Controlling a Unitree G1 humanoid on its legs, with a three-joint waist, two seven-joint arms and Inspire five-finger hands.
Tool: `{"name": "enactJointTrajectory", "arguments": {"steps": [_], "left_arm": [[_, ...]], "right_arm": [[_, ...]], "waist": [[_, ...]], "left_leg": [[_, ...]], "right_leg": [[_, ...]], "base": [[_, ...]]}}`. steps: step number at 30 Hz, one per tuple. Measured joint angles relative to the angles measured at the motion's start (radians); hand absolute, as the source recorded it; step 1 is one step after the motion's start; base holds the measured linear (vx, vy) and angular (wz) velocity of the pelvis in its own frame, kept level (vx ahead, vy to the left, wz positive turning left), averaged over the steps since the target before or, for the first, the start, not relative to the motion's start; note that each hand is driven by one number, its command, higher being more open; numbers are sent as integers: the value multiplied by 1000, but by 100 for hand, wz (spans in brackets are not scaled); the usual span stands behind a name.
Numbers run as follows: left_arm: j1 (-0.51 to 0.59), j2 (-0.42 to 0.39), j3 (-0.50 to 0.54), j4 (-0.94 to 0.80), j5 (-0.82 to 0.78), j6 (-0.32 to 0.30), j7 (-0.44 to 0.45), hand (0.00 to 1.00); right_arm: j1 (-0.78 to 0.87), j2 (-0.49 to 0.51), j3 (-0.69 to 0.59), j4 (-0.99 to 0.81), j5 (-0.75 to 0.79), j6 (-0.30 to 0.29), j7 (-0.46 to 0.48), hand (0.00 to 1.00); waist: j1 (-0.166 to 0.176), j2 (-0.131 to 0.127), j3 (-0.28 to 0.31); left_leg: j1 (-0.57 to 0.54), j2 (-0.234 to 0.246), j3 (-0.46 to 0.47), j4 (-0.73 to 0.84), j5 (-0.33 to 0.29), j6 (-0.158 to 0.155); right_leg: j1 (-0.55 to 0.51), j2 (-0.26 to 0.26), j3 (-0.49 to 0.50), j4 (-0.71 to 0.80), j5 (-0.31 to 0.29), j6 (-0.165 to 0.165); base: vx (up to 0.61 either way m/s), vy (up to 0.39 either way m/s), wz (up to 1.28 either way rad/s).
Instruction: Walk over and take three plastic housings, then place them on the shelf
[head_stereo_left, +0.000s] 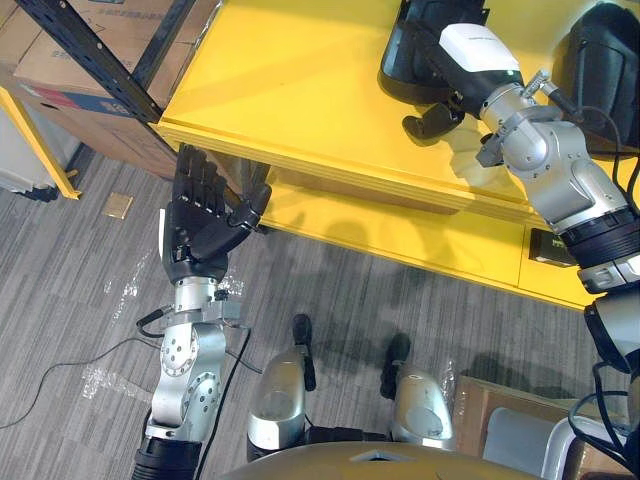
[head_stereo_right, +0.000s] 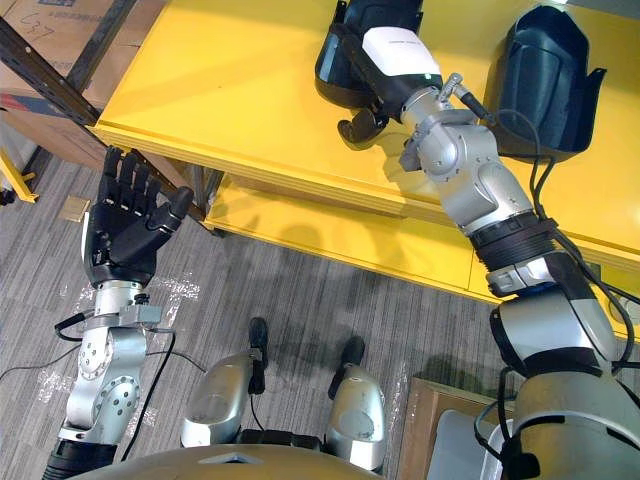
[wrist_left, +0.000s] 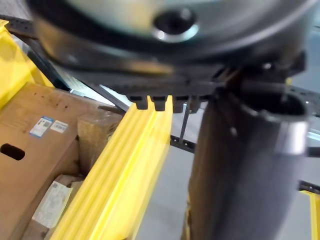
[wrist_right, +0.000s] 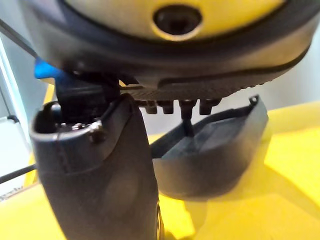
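Dark housing (head_stereo_right: 335, 65) sits on the shelf (head_stereo_right: 230, 80) just under my right hand (head_stereo_right: 400, 55), fingers straight, gripping nothing; left hand (head_stereo_right: 125, 230) open below the shelf.

Smooth yellow shelf, dark shiny plastic, rough grey floor.

The shelf (head_stereo_left: 300, 90) looks painted yellow, smooth with a soft shine. The plastic housing (head_stereo_right: 335, 65) on it is dark, hard and glossy, and the second housing (head_stereo_right: 545, 80) has the same slick dark skin. The left hand (head_stereo_left: 200, 235) looks like dull black plastic. The right hand (head_stereo_right: 400, 55) has a smooth, shiny white cover on its back. The floor (head_stereo_left: 400, 300) is grey carpet, striped, rough and matt, with shiny bits of clear tape (head_stereo_left: 130, 285) stuck on it. The cardboard boxes (head_stereo_left: 70, 70) are plain brown and dull. The slanted bar (head_stereo_left: 95, 58) is matt black metal.
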Motion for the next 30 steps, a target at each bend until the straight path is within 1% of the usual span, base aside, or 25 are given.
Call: {"name": "enactJointTrajectory", "arguments": {"steps": [4,6,8,10,12,13,14,15,17,19,20,21,24,27,30], "left_arm": [[4,0,-1,1,0,0,-7,100],[6,0,-4,3,0,0,-4,100],[13,0,-4,3,0,0,1,100],[28,0,-4,4,0,0,5,100],[40,0,-4,17,0,0,5,100],[39,0,-4,28,0,0,6,100],[39,0,-4,31,0,1,6,100],[38,0,-4,30,0,1,6,100],[38,0,-7,30,0,3,6,100],[37,-1,-16,29,0,10,5,100],[37,-1,-17,29,0,17,5,100],[37,-2,-19,29,0,28,5,100],[29,-6,-52,29,0,44,4,100],[15,-11,-74,29,1,51,4,100],[-11,-18,-79,29,3,66,3,100]], "right_arm": [[15,-1,-63,-104,1,-25,-35,100],[53,-1,-116,-175,9,-27,-65,100],[112,-2,-202,-275,43,-28,-94,100],[147,-2,-253,-335,62,-29,-104,100],[209,-2,-302,-384,101,-21,-114,100],[266,0,-341,-414,136,-8,-115,100],[325,11,-382,-446,171,22,-116,100],[353,21,-403,-457,193,37,-118,100],[438,110,-480,-465,302,100,-127,100],[495,177,-506,-455,357,135,-158,100],[512,196,-506,-446,364,136,-168,100],[539,232,-505,-436,376,136,-176,100],[585,325,-504,-436,412,133,-213,100],[587,367,-503,-436,441,117,-237,100],[588,402,-498,-436,441,79,-245,100]], "waist": [[-19,0,0],[-21,1,-1],[-25,3,-11],[-33,6,-15],[-38,8,-31],[-39,7,-42],[-39,7,-49],[-39,7,-50],[-47,7,-50],[-55,8,-51],[-59,8,-51],[-70,8,-51],[-72,9,-51],[-73,9,-51],[-73,9,-51]], "left_leg": [[9,2,11,-3,-2,0],[27,2,18,-13,-4,-1],[33,2,25,-22,-6,-1],[33,1,29,-25,-7,-1],[32,1,31,-32,-7,-1],[32,1,33,-34,-7,-1],[33,1,35,-35,-7,0],[35,1,36,-35,-7,0],[38,1,40,-36,-8,-1],[42,1,46,-38,-9,-2],[43,1,47,-38,-9,-2],[44,1,48,-39,-10,-3],[44,3,60,-43,-10,-3],[44,3,65,-45,-10,-3],[42,2,63,-45,-10,-3]], "right_leg": [[8,3,7,-15,7,4],[24,5,11,-28,9,6],[29,7,16,-43,12,9],[30,9,18,-52,17,12],[30,11,20,-65,24,13],[30,12,23,-66,24,13],[30,14,28,-68,24,13],[30,14,31,-69,24,13],[30,16,36,-72,24,13],[29,18,40,-73,24,13],[28,18,42,-73,24,13],[27,19,43,-73,24,13],[15,22,60,-73,27,10],[11,22,65,-74,29,10],[11,23,65,-75,29,10]], "base": [[0,1,-7],[6,5,-11],[11,4,-7],[28,3,-4],[37,-1,-1],[52,-6,-3],[48,-5,-5],[42,-5,-9],[7,0,-10],[-9,3,-10],[-15,3,-10],[-18,1,-7],[-17,3,-13],[-9,6,-6],[0,0,0]]}}
